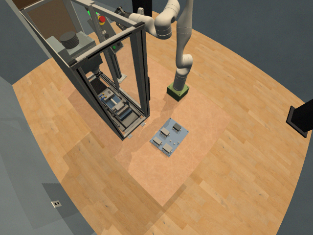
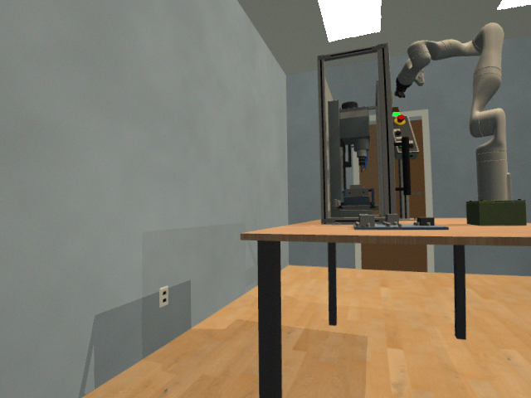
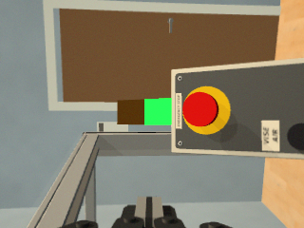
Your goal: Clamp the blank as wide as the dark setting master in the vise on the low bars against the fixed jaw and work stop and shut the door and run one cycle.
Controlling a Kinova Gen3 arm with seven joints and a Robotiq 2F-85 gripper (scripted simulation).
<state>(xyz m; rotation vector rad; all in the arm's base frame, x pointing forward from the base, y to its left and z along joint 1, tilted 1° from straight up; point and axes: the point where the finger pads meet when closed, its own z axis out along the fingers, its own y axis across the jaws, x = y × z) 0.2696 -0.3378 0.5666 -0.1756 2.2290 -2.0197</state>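
My gripper (image 2: pixel 399 94) (image 3: pixel 149 201) is shut and empty, high beside the guard (image 1: pixel 138 63) (image 2: pixel 386 128) and above the control column's panel (image 2: pixel 409 148) (image 3: pixel 247 90). The VISE AIR knob (image 1: pixel 106 35) (image 2: pixel 397 133) (image 3: pixel 297 136) is black; its depth is unclear. CYCLE START (image 1: pixel 114 47) is green. The green lamp (image 3: pixel 158 111) is lit; the amber lamp (image 3: pixel 130 112) looks dark. The plate (image 1: pixel 180 137) bears the dark setting master (image 1: pixel 176 127) and three grey blanks (image 1: pixel 165 131) (image 1: pixel 157 141) (image 1: pixel 167 148). The vise (image 1: pixel 121 108) is small; its contents and the bars are unclear. The door's state is unclear.
A red emergency stop (image 1: pixel 101 19) (image 2: pixel 400 118) (image 3: pixel 199 109) sits at the panel's top. The guard's top frame rail (image 1: pixel 113 15) runs close to my gripper. The spindle head (image 2: pixel 354 123) hangs inside the guard. A black handle (image 2: pixel 406 166) stands beside the front post. Small pegs (image 1: pixel 174 143) stand on the plate.
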